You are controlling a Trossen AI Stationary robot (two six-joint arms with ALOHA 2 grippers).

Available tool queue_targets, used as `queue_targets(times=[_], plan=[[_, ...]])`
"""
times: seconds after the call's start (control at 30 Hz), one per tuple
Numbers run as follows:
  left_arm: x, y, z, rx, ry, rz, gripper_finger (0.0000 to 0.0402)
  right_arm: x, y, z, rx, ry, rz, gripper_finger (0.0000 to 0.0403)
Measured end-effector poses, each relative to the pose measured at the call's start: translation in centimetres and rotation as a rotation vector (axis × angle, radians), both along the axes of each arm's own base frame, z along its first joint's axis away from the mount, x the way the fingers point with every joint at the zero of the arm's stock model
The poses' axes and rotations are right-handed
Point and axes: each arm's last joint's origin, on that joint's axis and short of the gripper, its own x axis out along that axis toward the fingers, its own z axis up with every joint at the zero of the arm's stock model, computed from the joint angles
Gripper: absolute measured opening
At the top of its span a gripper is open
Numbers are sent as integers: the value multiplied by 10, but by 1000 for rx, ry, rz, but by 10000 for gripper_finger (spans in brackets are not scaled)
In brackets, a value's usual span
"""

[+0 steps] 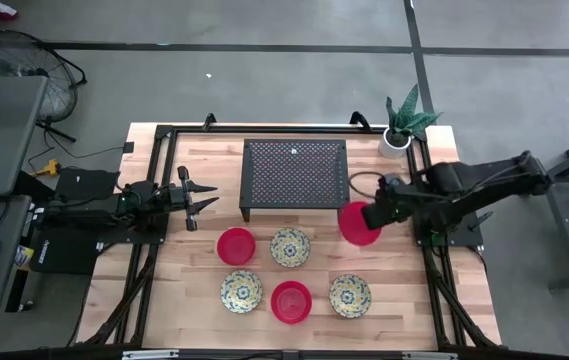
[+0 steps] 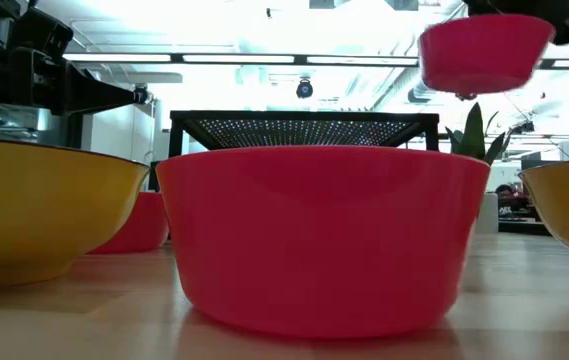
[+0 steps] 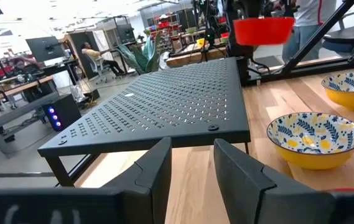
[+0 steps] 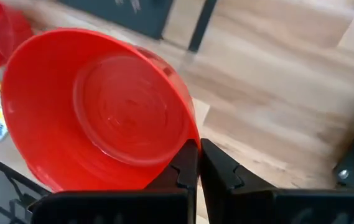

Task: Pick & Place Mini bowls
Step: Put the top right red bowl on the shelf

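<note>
Wood planking formed the table [image 1: 189,300], and at its left side the left gripper [image 1: 200,200] hung idle with its fingers [image 3: 152,171] spread apart and nothing between them, aimed toward the black perforated rack [image 1: 295,172] that stood at the back middle of the table. In front of the rack five mini bowls rested on the wood in two staggered rows: in the nearer-to-rack row a red bowl [image 1: 235,245] sat on the left with a floral bowl [image 1: 290,247] just beside it, and in the front row a second floral bowl [image 1: 241,291] lay on the left, a second red bowl [image 1: 291,302] in the middle and a third floral bowl [image 1: 349,296] on the right, all near one another but apart. Right of the rack's front corner the sixth one, a held red bowl [image 1: 360,222], was up in the air above the table, visibly higher than the rack top in the low view. The right gripper [image 1: 388,206] had its jaws closed on that bowl's rim, one finger [image 4: 185,168] inside the wall and the other outside, with the bowl tilted in the grasp. A potted plant [image 1: 401,125] in a white pot stood at the table's back right corner, well apart from the bowls.
</note>
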Motion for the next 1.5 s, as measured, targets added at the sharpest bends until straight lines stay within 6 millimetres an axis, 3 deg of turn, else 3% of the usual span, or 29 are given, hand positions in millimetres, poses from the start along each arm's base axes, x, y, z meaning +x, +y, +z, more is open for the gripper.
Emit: queue_targets(times=[0.53, 0.7, 0.93, 1.5], plan=[[0, 0, 0, 0, 0, 0, 117, 53, -76, 45, -141, -42, 72, 0], [0, 0, 0, 0, 0, 0, 117, 72, -105, 44, -136, -16, 107, 0], [0, 0, 0, 0, 0, 0, 117, 88, -139, 28, -82, 37, 129, 0], [0, 0, 0, 0, 0, 0, 117, 83, -161, 19, -49, 83, 85, 0]])
